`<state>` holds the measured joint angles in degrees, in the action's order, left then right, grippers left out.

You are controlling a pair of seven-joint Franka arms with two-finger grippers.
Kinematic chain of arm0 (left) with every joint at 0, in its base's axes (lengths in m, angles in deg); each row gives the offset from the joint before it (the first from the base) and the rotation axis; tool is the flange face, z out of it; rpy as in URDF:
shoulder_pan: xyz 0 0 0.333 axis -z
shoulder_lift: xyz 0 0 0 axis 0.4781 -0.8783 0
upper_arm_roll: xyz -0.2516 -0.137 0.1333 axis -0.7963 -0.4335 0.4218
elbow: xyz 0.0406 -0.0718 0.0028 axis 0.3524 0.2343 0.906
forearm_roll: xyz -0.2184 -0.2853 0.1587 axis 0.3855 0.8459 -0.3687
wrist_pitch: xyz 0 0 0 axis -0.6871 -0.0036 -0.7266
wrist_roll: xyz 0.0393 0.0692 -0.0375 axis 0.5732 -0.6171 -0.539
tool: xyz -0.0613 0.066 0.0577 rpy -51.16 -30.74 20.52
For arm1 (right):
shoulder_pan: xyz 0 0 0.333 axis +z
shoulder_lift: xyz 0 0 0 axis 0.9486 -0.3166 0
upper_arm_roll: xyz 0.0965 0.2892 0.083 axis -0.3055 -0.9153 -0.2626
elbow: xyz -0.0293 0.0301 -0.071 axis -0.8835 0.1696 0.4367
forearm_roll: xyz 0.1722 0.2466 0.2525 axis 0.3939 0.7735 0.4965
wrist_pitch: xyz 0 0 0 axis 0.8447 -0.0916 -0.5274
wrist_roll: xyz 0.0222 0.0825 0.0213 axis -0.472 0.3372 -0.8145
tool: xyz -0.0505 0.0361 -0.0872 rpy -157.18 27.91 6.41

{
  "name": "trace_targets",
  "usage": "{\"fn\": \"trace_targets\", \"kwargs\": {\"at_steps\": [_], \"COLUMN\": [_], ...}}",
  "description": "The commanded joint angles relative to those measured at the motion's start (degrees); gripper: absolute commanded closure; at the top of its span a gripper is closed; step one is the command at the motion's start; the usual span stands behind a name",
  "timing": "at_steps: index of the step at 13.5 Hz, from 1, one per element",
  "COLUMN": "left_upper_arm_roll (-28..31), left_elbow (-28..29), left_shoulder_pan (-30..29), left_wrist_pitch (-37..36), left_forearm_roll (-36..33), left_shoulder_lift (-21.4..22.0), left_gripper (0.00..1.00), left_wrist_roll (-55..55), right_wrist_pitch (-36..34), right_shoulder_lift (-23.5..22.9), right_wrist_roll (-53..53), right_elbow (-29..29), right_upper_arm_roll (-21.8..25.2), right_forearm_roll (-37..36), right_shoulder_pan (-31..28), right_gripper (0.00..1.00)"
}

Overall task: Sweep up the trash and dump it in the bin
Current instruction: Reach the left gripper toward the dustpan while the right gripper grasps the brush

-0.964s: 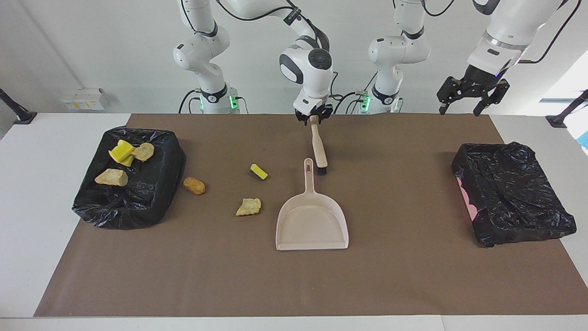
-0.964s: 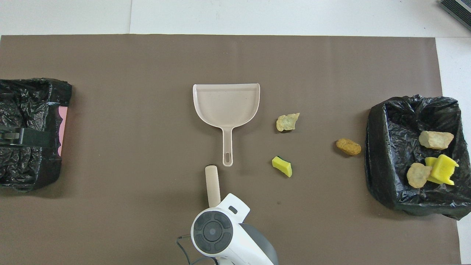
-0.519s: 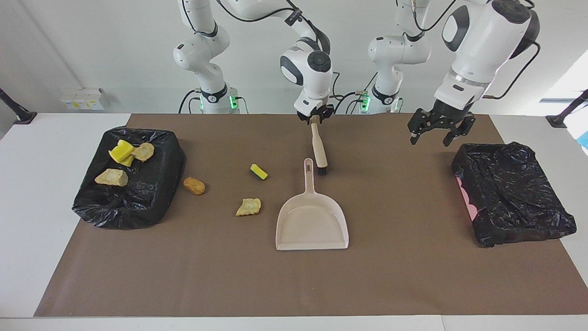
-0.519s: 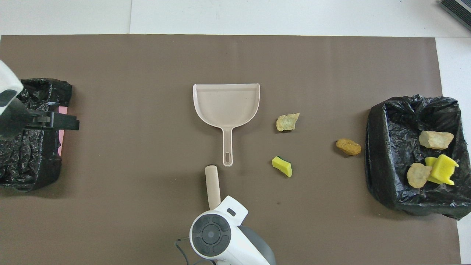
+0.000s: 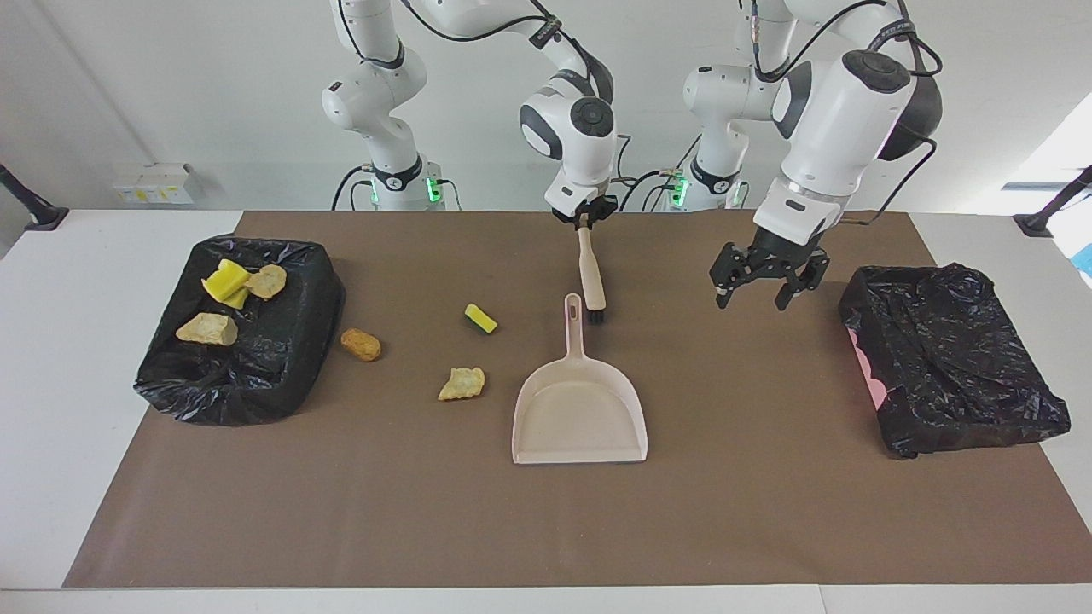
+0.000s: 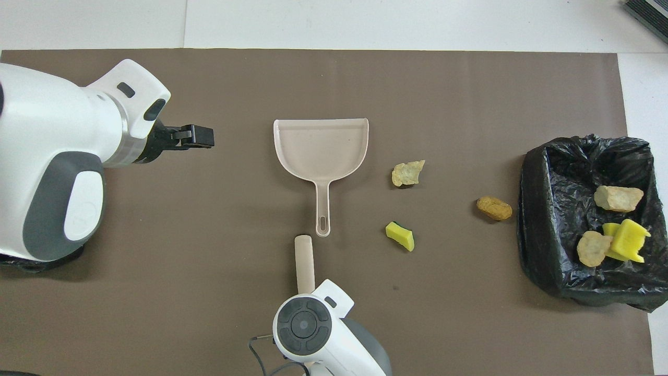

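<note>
Two black-bagged bins frame the bench in the facing view. The one at the frame's left (image 5: 256,375) holds four pieces of trash. The one at the frame's right (image 5: 947,358) looks empty. The dustpan (image 5: 578,409) lies at frame centre with its handle pointing up the frame. The brush (image 5: 590,277) is held just beside that handle's tip. Three pieces of trash are loose between the dustpan and the filled bin: a rock lump (image 5: 461,384), a bread lump (image 5: 361,344) and a sponge (image 5: 481,319). This looks like the tool-fetching step, since nothing is swept yet. The right claw (image 5: 583,215), at upper centre, is clamped on the end of the brush handle. The left claw (image 5: 762,286) hangs spread wide and empty, right of centre, over bare mat between the dustpan and the empty bin. The next move probably calls for the left claw to take the dustpan handle, which leaves little room beside the brush head. The facing view alone shows the black bristles and the grip on the handle. In the overhead view the right wrist covers that claw, so only the brush's beige back shows. That view does show the left claw's (image 6: 195,137) level against the pan's body in upper mid-frame, and the filled bin's inside.
</note>
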<state>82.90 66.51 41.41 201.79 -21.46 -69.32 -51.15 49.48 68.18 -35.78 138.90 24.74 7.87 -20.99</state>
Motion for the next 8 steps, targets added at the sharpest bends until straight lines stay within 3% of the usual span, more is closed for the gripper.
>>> {"fn": "trace_targets", "kwargs": {"at_steps": [1,8], "left_upper_arm_roll": [0.8,0.8], "left_elbow": [0.3,0.4], "left_shoulder_pan": [2.7,3.1], "left_wrist_pitch": [3.3,3.4], "left_forearm_roll": [0.4,0.4], "left_shoulder_lift": [-1.4,-1.6], "left_gripper": [0.00,0.00], "left_wrist_roll": [2.6,2.7], "right_wrist_pitch": [-3.9,-16.7], "right_shoulder_lift": [2.6,10.8], "right_wrist_roll": [3.8,3.9], "right_elbow": [-0.5,-0.6], "right_upper_arm_roll": [0.2,0.2], "right_forearm_roll": [0.7,-2.2], "right_shoulder_pan": [-1.3,-14.9], "right_gripper": [1.00,1.00]}}
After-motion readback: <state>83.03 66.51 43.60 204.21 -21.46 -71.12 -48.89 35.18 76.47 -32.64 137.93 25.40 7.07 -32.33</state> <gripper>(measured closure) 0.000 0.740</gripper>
